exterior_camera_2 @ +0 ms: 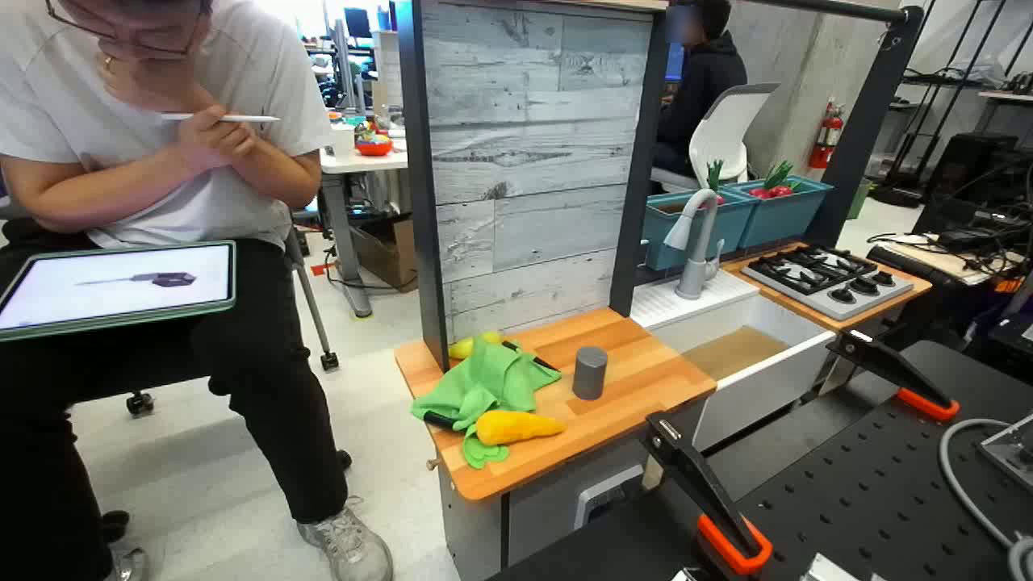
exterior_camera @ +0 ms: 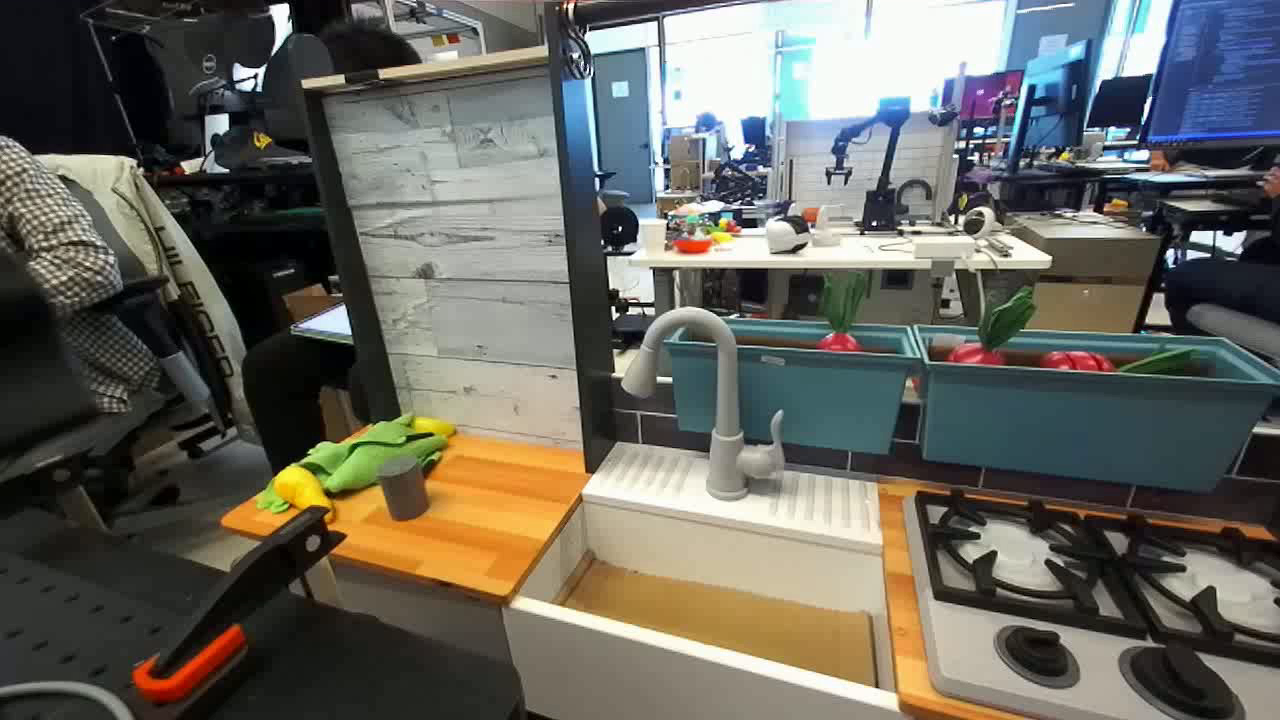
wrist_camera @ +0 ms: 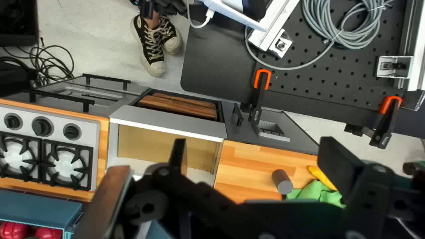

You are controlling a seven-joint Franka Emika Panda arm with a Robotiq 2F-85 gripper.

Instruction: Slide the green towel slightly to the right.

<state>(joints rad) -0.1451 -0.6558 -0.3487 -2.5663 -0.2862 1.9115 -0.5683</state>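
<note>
The green towel (exterior_camera_2: 492,383) lies crumpled on the wooden counter (exterior_camera_2: 637,363), near its end by the wood-look panel. It also shows in an exterior view (exterior_camera: 365,462) and partly in the wrist view (wrist_camera: 312,192), where my gripper hides the rest. A yellow carrot-like thing (exterior_camera_2: 516,428) lies against the towel's near edge, and another yellow thing (exterior_camera_2: 462,347) is at its far edge. Black, handle-like pieces stick out from the towel's folds. My gripper (wrist_camera: 255,146) is open, its fingers wide apart with nothing between them, well above the counter. Neither exterior view shows it.
A grey cylinder (exterior_camera_2: 590,373) stands upright close beside the towel. The sink (exterior_camera: 700,625) with a grey faucet (exterior_camera: 728,400) adjoins the counter, and a stove (exterior_camera: 1010,560) lies beyond it. The panel (exterior_camera: 460,250) rises behind the counter. Orange-handled clamps (exterior_camera_2: 734,541) are at the front.
</note>
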